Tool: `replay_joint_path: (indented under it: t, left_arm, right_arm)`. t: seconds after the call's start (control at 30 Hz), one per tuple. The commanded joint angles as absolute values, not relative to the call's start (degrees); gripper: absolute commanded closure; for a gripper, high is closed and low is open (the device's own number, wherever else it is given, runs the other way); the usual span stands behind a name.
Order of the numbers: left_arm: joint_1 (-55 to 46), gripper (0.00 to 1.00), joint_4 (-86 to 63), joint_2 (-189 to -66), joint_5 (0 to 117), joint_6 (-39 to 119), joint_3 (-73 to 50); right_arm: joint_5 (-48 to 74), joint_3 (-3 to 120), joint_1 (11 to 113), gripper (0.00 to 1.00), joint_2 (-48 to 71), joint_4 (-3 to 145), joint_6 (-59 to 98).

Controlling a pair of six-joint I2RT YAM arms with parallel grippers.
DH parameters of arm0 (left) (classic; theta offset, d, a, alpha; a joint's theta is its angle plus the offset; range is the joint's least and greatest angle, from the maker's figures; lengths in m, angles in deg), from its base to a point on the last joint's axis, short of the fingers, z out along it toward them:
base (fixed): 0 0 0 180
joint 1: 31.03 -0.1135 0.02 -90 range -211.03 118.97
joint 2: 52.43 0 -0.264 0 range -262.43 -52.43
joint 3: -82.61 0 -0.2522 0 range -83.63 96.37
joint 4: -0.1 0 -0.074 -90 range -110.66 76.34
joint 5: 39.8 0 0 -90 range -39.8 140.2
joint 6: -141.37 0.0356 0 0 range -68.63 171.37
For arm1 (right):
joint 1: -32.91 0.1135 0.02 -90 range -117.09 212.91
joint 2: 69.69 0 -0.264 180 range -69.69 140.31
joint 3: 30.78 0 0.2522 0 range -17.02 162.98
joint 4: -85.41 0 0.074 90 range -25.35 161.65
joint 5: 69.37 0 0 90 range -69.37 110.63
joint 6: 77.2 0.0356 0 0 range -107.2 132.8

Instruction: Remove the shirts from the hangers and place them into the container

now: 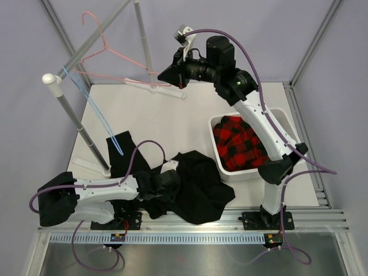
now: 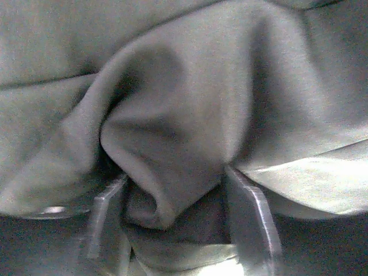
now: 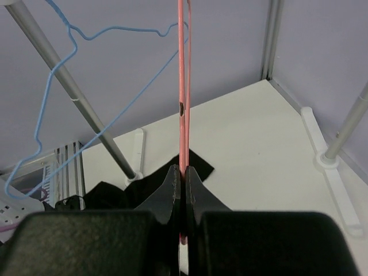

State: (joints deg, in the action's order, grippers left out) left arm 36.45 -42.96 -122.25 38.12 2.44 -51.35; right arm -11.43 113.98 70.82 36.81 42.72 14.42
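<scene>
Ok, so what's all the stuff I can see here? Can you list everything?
Table: one, white, under everything.
Rack: one, grey-white, back left.
Laundry basket: one, white, right side of the table.
Plaid shirt: one, red and black, in the laundry basket.
Black shirt: one, black, crumpled at the near edge.
Pink hanger: one, pink, bare, at the back.
Blue hanger: one, light blue, bare, by the rack.
Left gripper: one, black, around a black shirt fold.
Right gripper: one, black, shut on the pink hanger.

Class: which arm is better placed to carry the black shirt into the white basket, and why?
Left. The left gripper straddles a fold of the black shirt; the right gripper is shut on the pink hanger, away from it.
</scene>
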Motion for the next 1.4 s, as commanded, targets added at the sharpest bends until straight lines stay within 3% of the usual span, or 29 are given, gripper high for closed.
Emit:
replay_joint_path:
  t: [0.0, 0.03, 0.07, 0.13, 0.3, 0.33, 0.4, 0.43, 0.6, 0.73, 0.87, 1.1, 1.2, 1.37]
  left_arm:
    - [36.8, 0.51, -35.0, -126.3, 42.5, 0.0, -53.5]
    - [36.8, 0.6, -34.7, -127.6, 42.4, -0.1, -53.5]
    - [36.7, 0.8, -34.5, -128.1, 42.0, -0.4, -53.3]
    - [36.7, 1.0, -35.3, -128.3, 40.4, -0.9, -52.8]
    - [36.6, 1.0, -43.4, -123.0, 30.9, 0.5, -47.2]
    - [36.6, 1.0, -44.8, -121.6, 27.6, 2.1, -45.8]
    - [36.1, 1.0, -48.3, -117.6, 25.3, 4.6, -40.9]
    - [35.9, 1.0, -49.4, -116.4, 24.0, 7.5, -39.1]
    - [35.2, 1.0, -52.5, -115.8, 20.3, 17.1, -24.8]
    - [33.4, 1.0, -54.1, -120.6, 17.9, 27.0, -6.6]
    - [29.6, 1.0, -52.2, -127.6, 23.6, 35.1, 9.9]
    - [26.8, 1.0, -55.8, -142.7, 32.5, 41.7, 39.9]
    - [26.8, 1.0, -56.9, -145.6, 38.9, 38.9, 45.9]
    - [27.3, 1.0, -54.7, -143.3, 46.9, 34.4, 44.2]
  right_arm:
    - [-13.5, 121.8, 73.0, 1.0, 40.6, 41.6, 13.2]
    - [-13.3, 122.1, 73.8, 1.0, 41.1, 41.6, 13.2]
    - [-13.4, 121.8, 74.1, 1.0, 41.7, 41.6, 13.2]
    - [-12.5, 121.1, 74.9, 1.0, 41.7, 41.4, 11.4]
    - [-7.9, 109.6, 75.6, 1.0, 35.9, 45.1, 11.2]
    - [-6.8, 104.8, 75.7, 0.95, 32.5, 47.6, 11.7]
    - [-4.8, 101.0, 75.7, 0.55, 29.4, 49.5, 12.1]
    - [-2.9, 98.3, 75.9, 0.01, 26.6, 50.3, 12.3]
    - [8.6, 91.1, 76.0, 0.0, 15.1, 50.9, 15.8]
    - [32.6, 80.1, 76.0, 0.01, 1.6, 52.5, 19.0]
    - [44.3, 73.7, 76.0, 0.01, -10.3, 48.5, 20.7]
    - [21.1, 58.8, 76.0, 0.0, -25.2, 45.6, 21.6]
    - [15.1, 51.7, 76.0, 0.01, -27.2, 47.8, 20.8]
    - [13.9, 43.4, 76.0, 0.01, -29.1, 56.0, 18.7]
